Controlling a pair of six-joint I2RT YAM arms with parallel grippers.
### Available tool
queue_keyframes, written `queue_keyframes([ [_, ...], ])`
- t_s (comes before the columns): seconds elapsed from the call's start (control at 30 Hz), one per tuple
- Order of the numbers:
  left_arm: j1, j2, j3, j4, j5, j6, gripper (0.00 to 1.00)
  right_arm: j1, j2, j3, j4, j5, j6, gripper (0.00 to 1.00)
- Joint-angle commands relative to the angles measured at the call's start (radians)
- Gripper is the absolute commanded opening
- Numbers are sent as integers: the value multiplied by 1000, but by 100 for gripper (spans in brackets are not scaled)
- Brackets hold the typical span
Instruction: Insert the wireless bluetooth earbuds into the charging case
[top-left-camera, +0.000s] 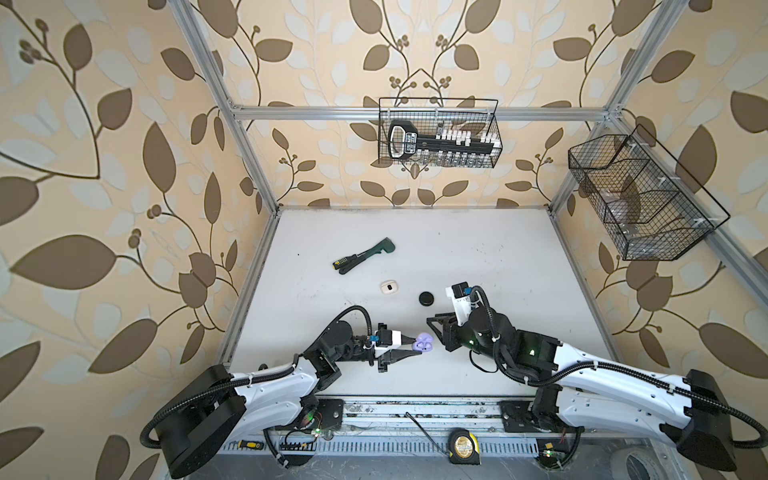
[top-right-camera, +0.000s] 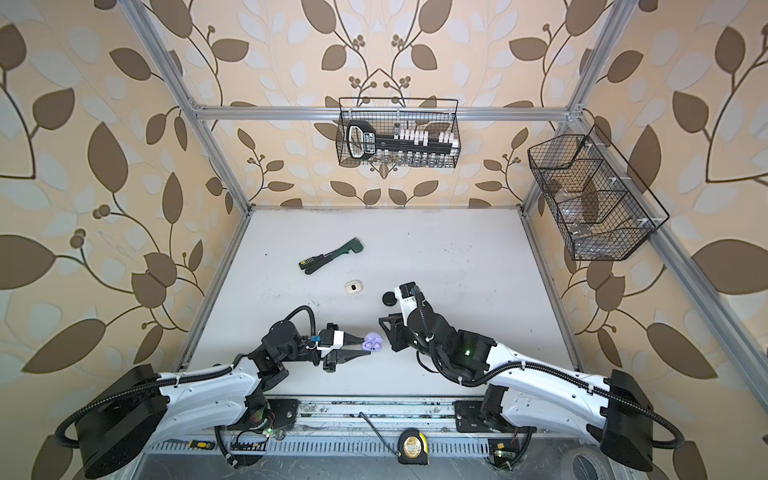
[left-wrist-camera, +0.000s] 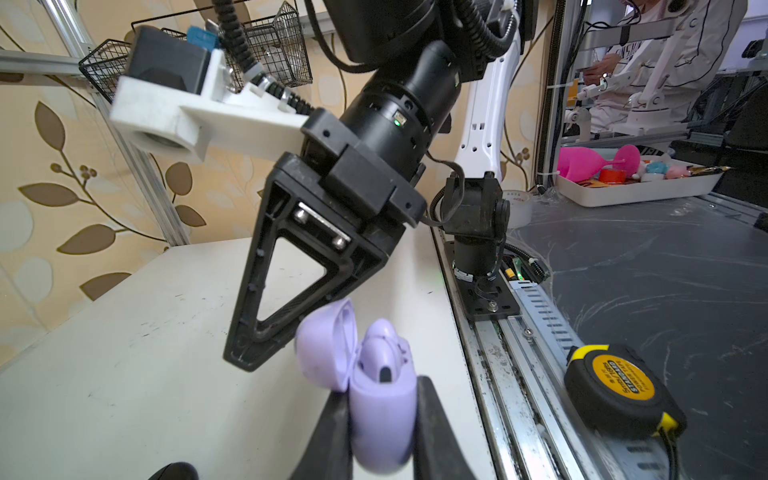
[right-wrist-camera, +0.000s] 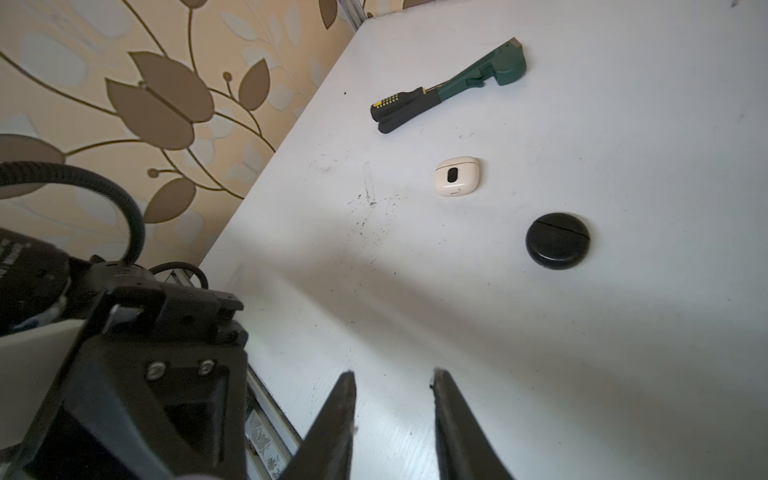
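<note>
Low in the middle of both top views, the left claw is clamped on the lilac charging case, its fingers pointing toward the right of the frame. In the left wrist view the case's base runs lengthwise between the two fingers. Its mouth faces the top of the frame, and the lid is swung open toward the upper left. A lilac earbud sits in the base with a dark slot showing. Whether a second one lies beside it is hard to make out, as the shapes blur together.

The right claw hangs just right of the case, its jaws partly apart with nothing between them. In the left wrist view only one of its fingers shows.

There are three cases in all. The white case and the round black case lie shut on the surface above centre, so their contents are hidden. One green tool lies beyond them, slanting toward the upper right.
</note>
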Motion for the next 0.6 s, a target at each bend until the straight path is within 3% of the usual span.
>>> queue_keyframes([
  [0.0,-11,0,43,29,25,-11,0,34,-30,-17,48,-3,-16,33],
  [0.43,-11,-1,40,23,-4,-9,0,155,-92,-65,51,39,3,32],
  [0.57,-11,-5,37,26,9,-1,0,159,-81,-77,37,52,30,24],
])
